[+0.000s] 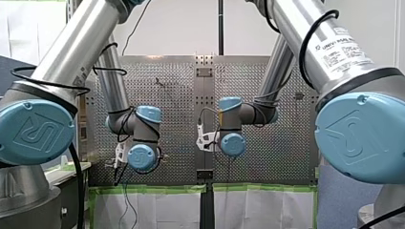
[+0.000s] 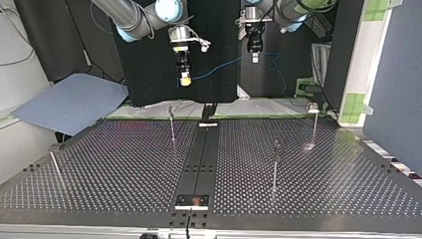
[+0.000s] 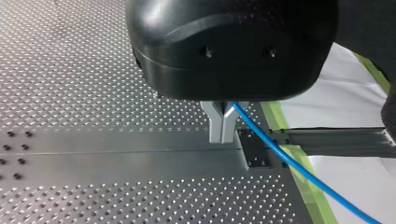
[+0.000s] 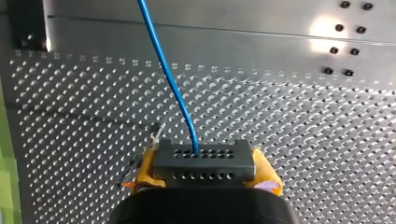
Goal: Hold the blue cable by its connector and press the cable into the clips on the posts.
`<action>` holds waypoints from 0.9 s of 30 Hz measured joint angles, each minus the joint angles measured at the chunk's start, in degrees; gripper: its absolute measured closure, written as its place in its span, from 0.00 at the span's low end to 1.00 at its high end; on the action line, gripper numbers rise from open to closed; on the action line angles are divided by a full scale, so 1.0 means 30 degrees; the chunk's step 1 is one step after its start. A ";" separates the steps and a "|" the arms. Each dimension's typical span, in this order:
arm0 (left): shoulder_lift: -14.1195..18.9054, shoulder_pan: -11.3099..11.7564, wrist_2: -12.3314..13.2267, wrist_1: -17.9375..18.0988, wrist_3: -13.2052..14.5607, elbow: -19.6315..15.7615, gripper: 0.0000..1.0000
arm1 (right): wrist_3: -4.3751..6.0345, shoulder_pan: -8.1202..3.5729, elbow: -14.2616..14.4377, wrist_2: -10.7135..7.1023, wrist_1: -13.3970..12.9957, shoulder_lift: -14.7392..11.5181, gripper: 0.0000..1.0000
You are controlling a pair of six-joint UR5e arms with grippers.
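right hand (image 4: 204,171) grips connector (image 4: 204,161) | left hand (image 3: 223,136) pinches blue cable (image 3: 299,168)

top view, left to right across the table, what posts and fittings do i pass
post near the table's left edge → far post left of the rail → centre rail → near post right of the rail → far right post

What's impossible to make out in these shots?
- The clips on the posts: too small in the top view.
- The blue cable's far end: cut off by the left wrist view's edge.
- Both my left gripper and my right gripper: hidden behind their wrists in the front view.
- The connector's back: hidden by my right gripper's body, right wrist view.
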 joint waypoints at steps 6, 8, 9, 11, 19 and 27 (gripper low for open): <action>0.0964 0.0067 -0.0726 -0.0971 -0.0155 0.0037 1.00 | 0.0335 -0.0083 -0.0423 -0.0846 0.0767 -0.0931 1.00; 0.1329 0.0198 -0.0718 -0.1330 -0.0230 0.0178 1.00 | 0.0159 -0.0033 -0.0718 -0.1166 0.1040 -0.1268 1.00; 0.1490 0.0263 -0.0663 -0.1499 -0.0291 0.0273 1.00 | 0.0073 -0.0016 -0.0849 -0.1282 0.1166 -0.1410 1.00; 0.1858 0.0408 -0.0505 -0.1856 -0.0436 0.0530 1.00 | -0.0069 0.0009 -0.1182 -0.1453 0.1481 -0.1750 1.00; 0.3183 0.0767 -0.0145 -0.3187 -0.0620 0.1115 1.00 | -0.0116 0.0024 -0.2269 -0.1869 0.2062 -0.3258 1.00; 0.4504 0.1975 0.1064 -0.4513 -0.0088 0.2323 1.00 | -0.0184 0.0024 -0.3132 -0.1970 0.2593 -0.3863 1.00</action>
